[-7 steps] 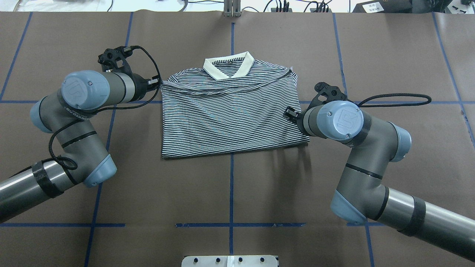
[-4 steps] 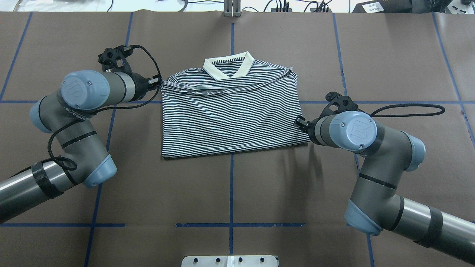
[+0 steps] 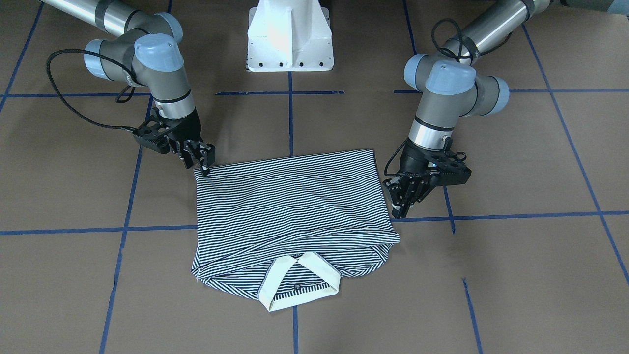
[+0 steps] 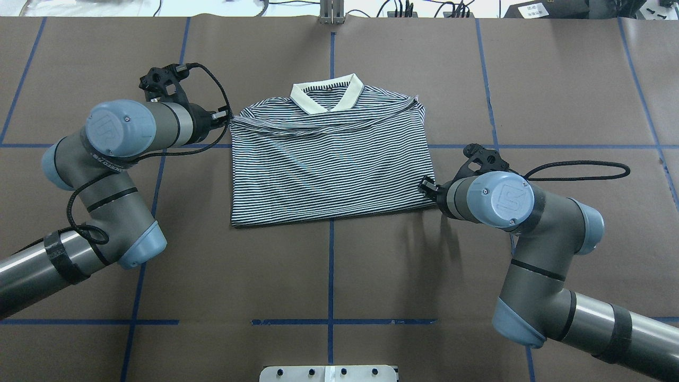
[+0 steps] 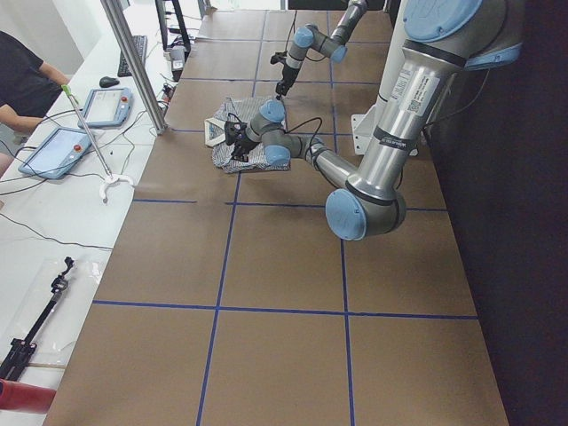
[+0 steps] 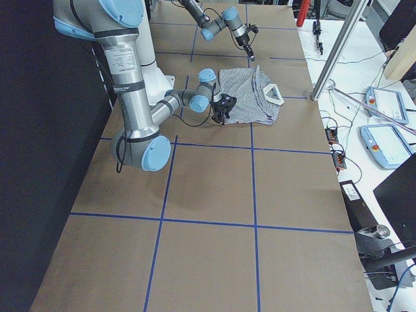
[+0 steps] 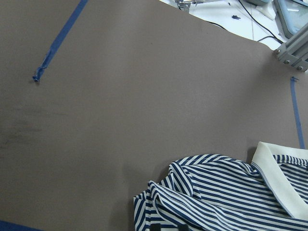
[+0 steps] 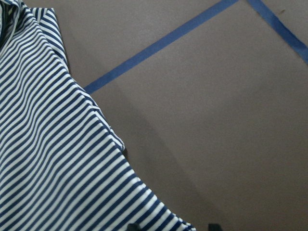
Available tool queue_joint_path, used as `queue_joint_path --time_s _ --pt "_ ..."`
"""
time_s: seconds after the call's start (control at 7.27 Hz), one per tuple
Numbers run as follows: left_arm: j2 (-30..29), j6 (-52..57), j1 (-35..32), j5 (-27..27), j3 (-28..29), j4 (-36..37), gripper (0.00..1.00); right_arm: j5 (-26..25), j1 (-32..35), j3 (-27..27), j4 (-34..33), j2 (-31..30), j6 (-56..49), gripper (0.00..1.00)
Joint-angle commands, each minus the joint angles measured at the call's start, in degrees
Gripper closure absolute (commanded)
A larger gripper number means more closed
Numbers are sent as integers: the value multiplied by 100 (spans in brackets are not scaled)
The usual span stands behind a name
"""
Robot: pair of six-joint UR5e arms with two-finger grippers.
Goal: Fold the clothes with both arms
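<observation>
Shirt (image 4: 329, 170) flat — collar (image 4: 350, 97) away from pedestal (image 3: 290, 34), long axis crosswise.

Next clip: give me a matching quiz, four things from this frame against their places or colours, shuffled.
Things:
1 collar
2 left end effector
3 right end effector
4 pedestal base

Places or colours:
A white, clear of the shirt
B at the shirt's hem-end corner
C cream, on the shirt's edge farthest from the robot
D beside the shirt's collar-end corner

Pairs: 1-C, 2-D, 3-B, 4-A.
</observation>
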Motion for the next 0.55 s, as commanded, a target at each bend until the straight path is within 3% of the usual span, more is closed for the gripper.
queue_joint_path --time_s 0.0,0.14,0.41 --pt "28 3 -13 10 -16 10 76 -4 -48 -56 20 12 9 73" --pt "28 3 -13 10 -25 19 76 -4 -22 -30 29 -14 0 100" --pt "28 3 -4 19 -17 27 76 5 5 110 29 -76 -9 100"
